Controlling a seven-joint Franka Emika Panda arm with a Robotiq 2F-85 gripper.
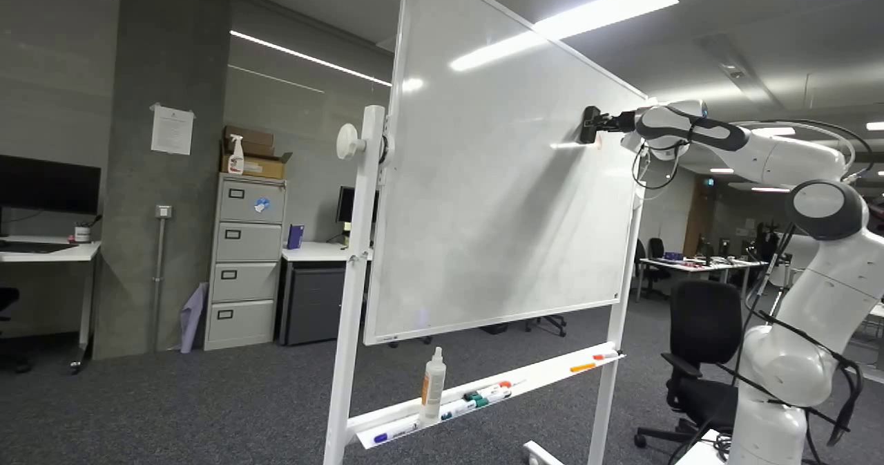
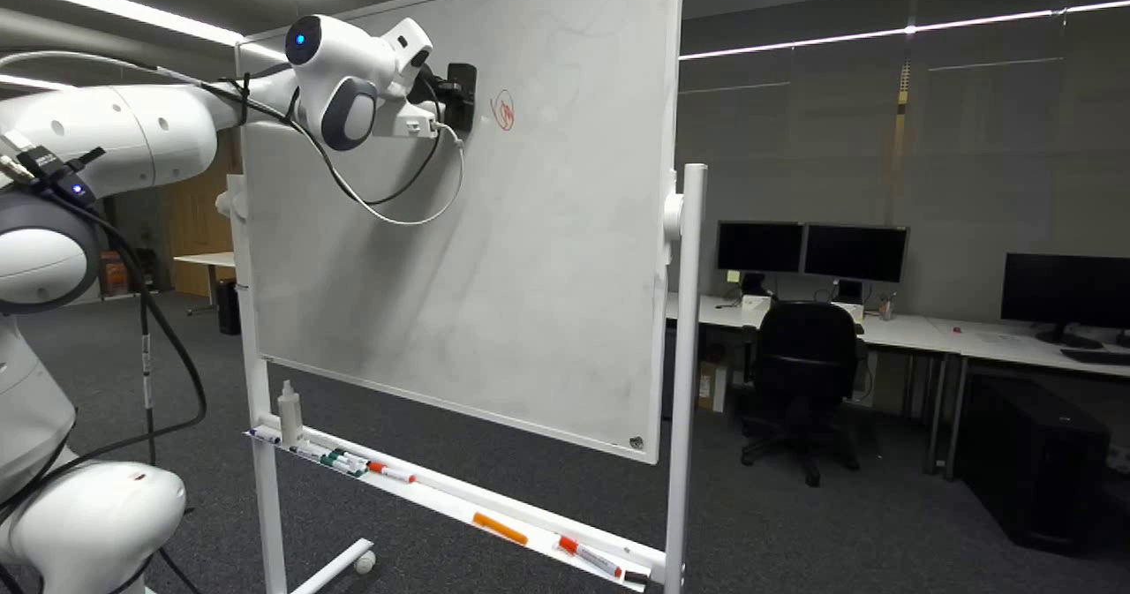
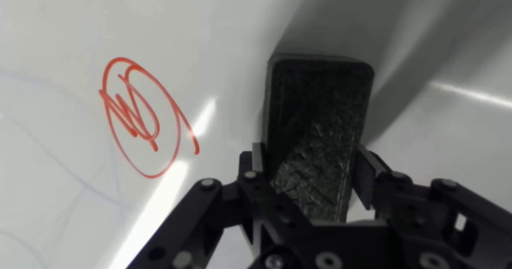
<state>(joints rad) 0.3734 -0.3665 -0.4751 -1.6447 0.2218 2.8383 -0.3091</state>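
Block, black, rectangular and rough-faced, and I have it pinned! My black two-fingered gripper is clamped on it, a finger on each long side, at eight and four o'clock in the wrist view. Right behind spreads a broad, glossy whiteboard in a pale frame; in an exterior view the block sits up at about two o'clock from the board's middle, and whether it actually touches that surface, I can't tell from my seat. Look to nine o'clock of the block on my wrist view: a red looped marker scribble, just beside the block and clear of it, ring outside, zigzag inside. My white jointed robot arm stretches in from three o'clock in an exterior view. Down at six o'clock, below the board, runs a narrow white tray. A white plastic, orange-labelled bottle stands upright on it, toward seven o'clock, green-capped white markers lying near. Farther along the tray lie an orange stick-shaped piece and a red-capped white marker. Out at four o'clock from the board, a black office chair stands on dark grey carpet.
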